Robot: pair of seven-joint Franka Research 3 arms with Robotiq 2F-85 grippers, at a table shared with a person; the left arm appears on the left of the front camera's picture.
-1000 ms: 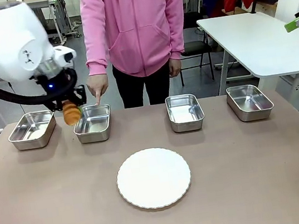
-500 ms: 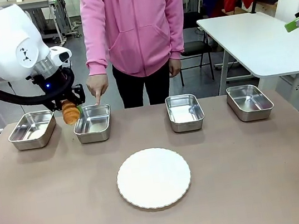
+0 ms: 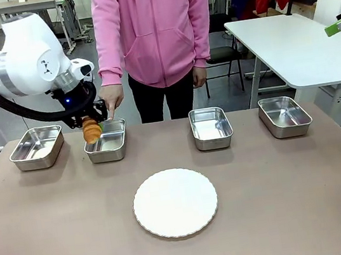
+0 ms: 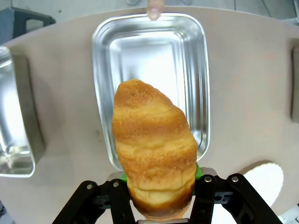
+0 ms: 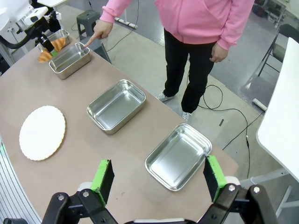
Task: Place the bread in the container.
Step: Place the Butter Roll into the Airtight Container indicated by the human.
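Observation:
My left gripper (image 3: 90, 121) is shut on the bread (image 3: 92, 130), a golden-brown croissant that hangs point down. It hovers above the left part of the container (image 3: 110, 143), the second steel tray from the left. In the left wrist view the bread (image 4: 154, 149) stands between the green pads, with the container (image 4: 149, 51) right behind it. A person's finger (image 3: 112, 112) points at the container's far rim. My right gripper (image 5: 159, 176) is open, high above the table's right end.
Three more steel trays stand in the same row: one at the far left (image 3: 37, 148), two on the right (image 3: 211, 128) (image 3: 284, 115). A round white plate (image 3: 175, 202) lies mid-table. The person in pink stands at the far edge.
My left gripper has carried the bread to the right, from beside the container's left edge to over its left part. The pointing finger has stayed at the rim.

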